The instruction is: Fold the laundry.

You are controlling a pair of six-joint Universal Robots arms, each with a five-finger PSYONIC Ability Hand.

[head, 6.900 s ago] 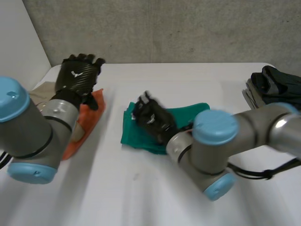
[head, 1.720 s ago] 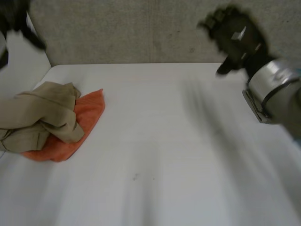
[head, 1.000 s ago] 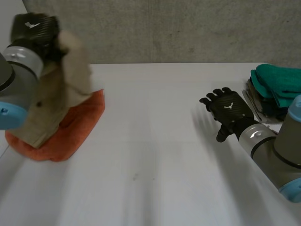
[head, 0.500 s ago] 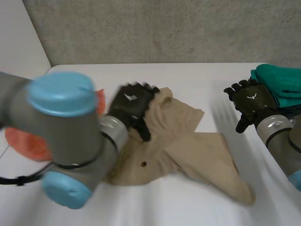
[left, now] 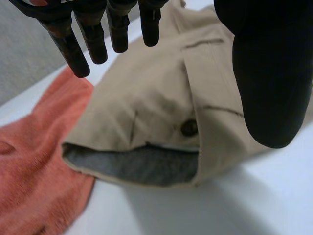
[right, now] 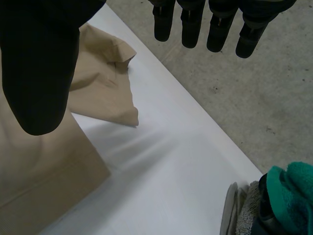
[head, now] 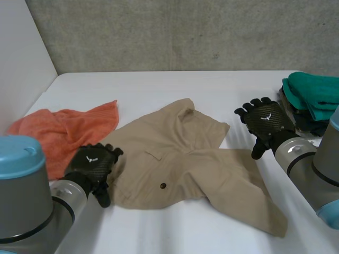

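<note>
On white table (head: 175,84), tan garment (head: 180,159) laid out beside orange towel (head: 63,132), left hand (head: 94,163) and right hand (head: 266,120) both spread, empty

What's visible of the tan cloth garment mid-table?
The tan woven garment lies spread but rumpled on the white table, unfolded. It shows a dark button, a pocket seam and a grey-lined opening. One edge meets the orange towel. The left hand is open at that edge; the right hand open beside it.
</note>
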